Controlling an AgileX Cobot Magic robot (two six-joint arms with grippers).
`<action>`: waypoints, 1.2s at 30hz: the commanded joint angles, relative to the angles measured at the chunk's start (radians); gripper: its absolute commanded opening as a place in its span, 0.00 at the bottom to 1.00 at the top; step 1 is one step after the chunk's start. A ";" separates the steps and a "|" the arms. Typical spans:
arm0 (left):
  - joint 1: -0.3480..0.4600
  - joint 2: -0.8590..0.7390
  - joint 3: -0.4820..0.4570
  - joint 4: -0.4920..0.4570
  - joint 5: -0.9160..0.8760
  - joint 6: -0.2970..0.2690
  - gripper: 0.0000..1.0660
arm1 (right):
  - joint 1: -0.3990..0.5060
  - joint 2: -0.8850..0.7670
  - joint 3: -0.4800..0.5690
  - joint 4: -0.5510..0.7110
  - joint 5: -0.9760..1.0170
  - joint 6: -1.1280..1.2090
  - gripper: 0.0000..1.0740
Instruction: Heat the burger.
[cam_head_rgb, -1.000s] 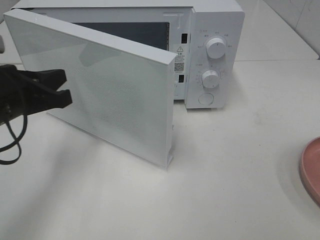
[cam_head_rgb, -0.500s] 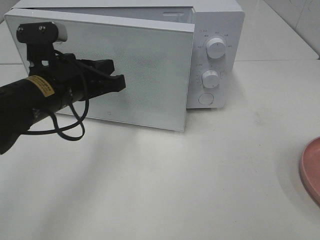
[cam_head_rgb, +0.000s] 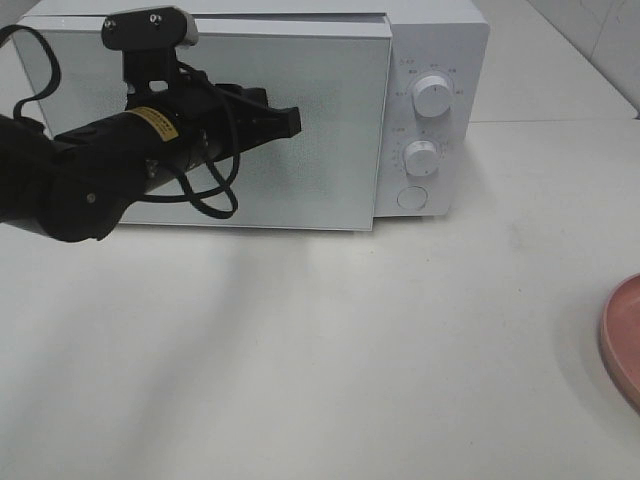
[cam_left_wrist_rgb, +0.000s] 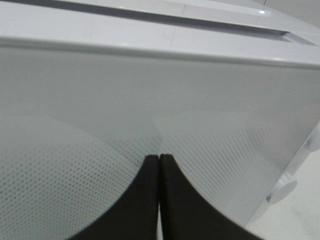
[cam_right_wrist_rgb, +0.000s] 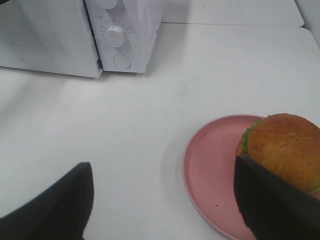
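One burger (cam_right_wrist_rgb: 284, 147) sits on a pink plate (cam_right_wrist_rgb: 210, 175), the only holder whose contents can be seen; its golden-brown bun and a fringe of green lettuce show, and it rests toward the plate's far side from the microwave. The right gripper (cam_right_wrist_rgb: 165, 200) hangs over the white table (cam_right_wrist_rgb: 150, 115) with its two dark fingers spread wide apart and nothing between them; one finger (cam_right_wrist_rgb: 272, 200) overlaps the near edge of the burger in the wrist view, but whether it touches the bun cannot be told. The other finger is well clear of the plate, over bare table.

The white microwave (cam_head_rgb: 435, 60) stands at the back of the table with its door (cam_head_rgb: 330, 130) lying nearly flat against the body; a thin gap shows along the door's top edge. Nothing inside can be seen. The left gripper (cam_head_rgb: 290, 121) has its fingers pressed together, empty, with the tips against the dotted door panel.

The high camera shows the left arm, its cable loop, the two knobs (cam_head_rgb: 432, 95) and the round button below them, but only a sliver of the plate at the frame's edge and no burger. The right wrist view alone shows the burger. The left wrist view alone shows the closed fingertips (cam_left_wrist_rgb: 150, 175) meeting the door (cam_left_wrist_rgb: 200, 110) up close.
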 joint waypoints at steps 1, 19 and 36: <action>-0.005 0.047 -0.075 -0.010 0.000 0.005 0.00 | -0.007 -0.028 0.003 -0.002 -0.014 -0.005 0.70; -0.005 0.182 -0.312 -0.078 0.049 0.066 0.00 | -0.007 -0.028 0.003 -0.002 -0.014 -0.005 0.70; -0.073 0.007 -0.315 -0.093 0.751 0.158 0.32 | -0.007 -0.028 0.003 -0.002 -0.014 -0.005 0.70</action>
